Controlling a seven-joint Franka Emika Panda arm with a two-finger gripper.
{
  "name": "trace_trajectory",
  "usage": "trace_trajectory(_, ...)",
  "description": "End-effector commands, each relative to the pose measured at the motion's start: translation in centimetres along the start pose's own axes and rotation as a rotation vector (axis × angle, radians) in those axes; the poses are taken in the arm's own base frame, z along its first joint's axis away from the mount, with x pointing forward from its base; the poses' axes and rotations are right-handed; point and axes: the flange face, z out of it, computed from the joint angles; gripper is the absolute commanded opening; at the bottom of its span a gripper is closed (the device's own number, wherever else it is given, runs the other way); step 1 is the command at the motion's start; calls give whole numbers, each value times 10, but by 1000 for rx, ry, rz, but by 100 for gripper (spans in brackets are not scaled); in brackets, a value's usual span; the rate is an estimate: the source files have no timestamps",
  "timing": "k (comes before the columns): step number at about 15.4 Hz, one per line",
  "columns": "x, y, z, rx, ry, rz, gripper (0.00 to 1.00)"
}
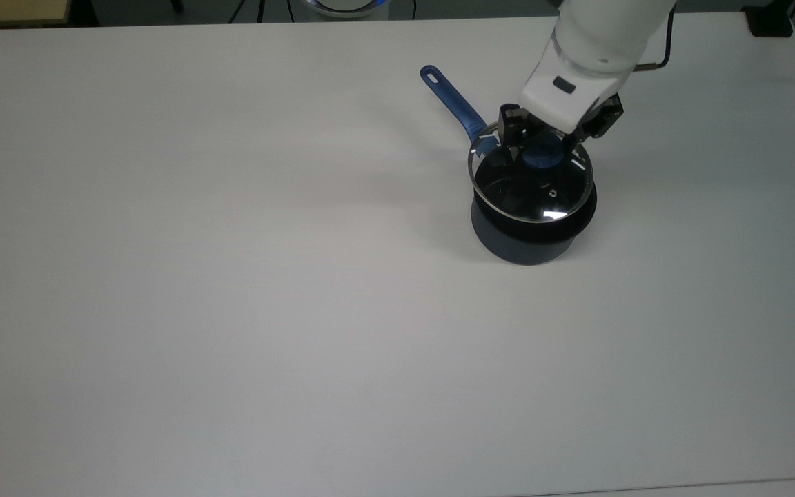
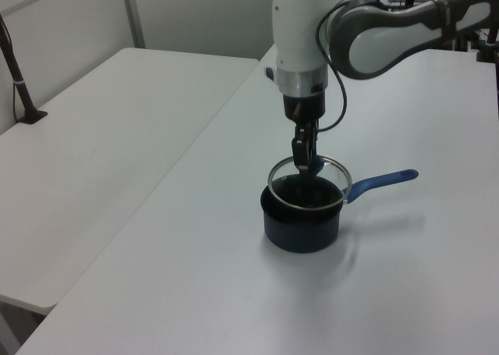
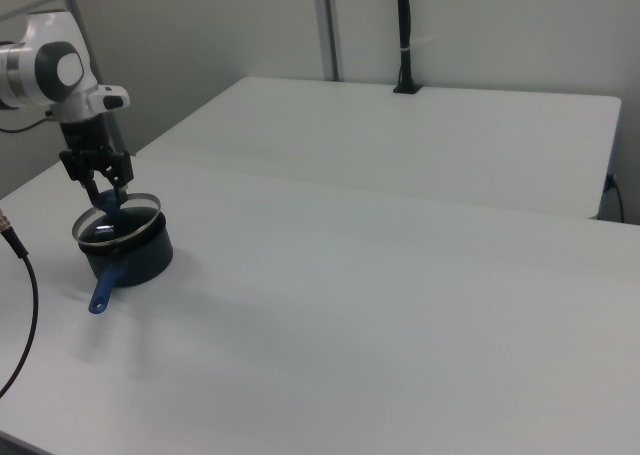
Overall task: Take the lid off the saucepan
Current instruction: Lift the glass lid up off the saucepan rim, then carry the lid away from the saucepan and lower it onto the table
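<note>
The saucepan (image 1: 528, 238) (image 2: 300, 224) (image 3: 140, 260), dark-bodied with a long blue handle (image 1: 454, 102), stands on the white table. The lid (image 1: 532, 190) (image 2: 312, 185) (image 3: 118, 220), clear glass with a metal rim, hangs a short way above the pot's mouth. My gripper (image 1: 541, 148) (image 2: 306, 164) (image 3: 105, 193) is shut on the lid's blue knob (image 1: 541, 157) from above.
The white table (image 1: 232, 276) stretches wide to the top view's left and front. A second white table (image 2: 93, 129) (image 3: 450, 125) stands alongside. A black post (image 2: 19, 90) (image 3: 404, 35) rises from that table.
</note>
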Motion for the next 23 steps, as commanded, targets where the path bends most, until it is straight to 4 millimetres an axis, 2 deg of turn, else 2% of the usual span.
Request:
trace_trajectory(1, -4, 28, -18, -5, 0, 28, 33)
trace_trajectory(4, 6, 79, -13, -4, -22, 51, 33)
trace_trajectory(8, 16, 162, -7, 2, -35, 75, 33)
trace_trajectory(11, 16, 225, -5, 9, -38, 72, 33)
trace_trajectory(15, 7, 304, 12, 22, -59, 51, 33)
trace_trajectory(19, -4, 361, 33, 26, -58, 47, 33)
trace_trajectory(23, -8, 399, 69, 10, -24, 53, 33)
